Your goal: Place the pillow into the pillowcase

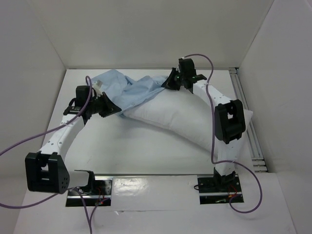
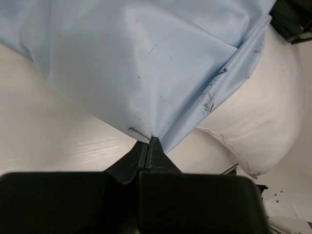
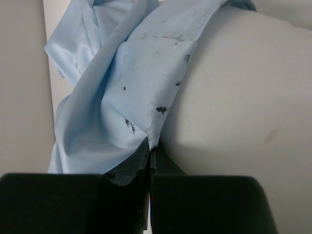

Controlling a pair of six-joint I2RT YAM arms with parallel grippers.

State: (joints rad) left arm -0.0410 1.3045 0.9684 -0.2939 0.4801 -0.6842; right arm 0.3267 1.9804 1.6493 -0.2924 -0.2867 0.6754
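Left gripper (image 2: 148,145) and right gripper (image 3: 151,148) are both pinched shut on the hem of the light blue pillowcase (image 1: 127,90) up at 11 o'clock, just capping that end of the white pillow (image 1: 190,124), so next they'd need to drag it toward 4 o'clock, I reckon.

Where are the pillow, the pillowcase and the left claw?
pillow (image 1: 185,127), top view, middle of its bare white part.
pillowcase (image 1: 127,90), top view, bunched blue cloth at the far left.
left claw (image 2: 148,146), left wrist view, shut fingertips pinching the pillowcase's edge.
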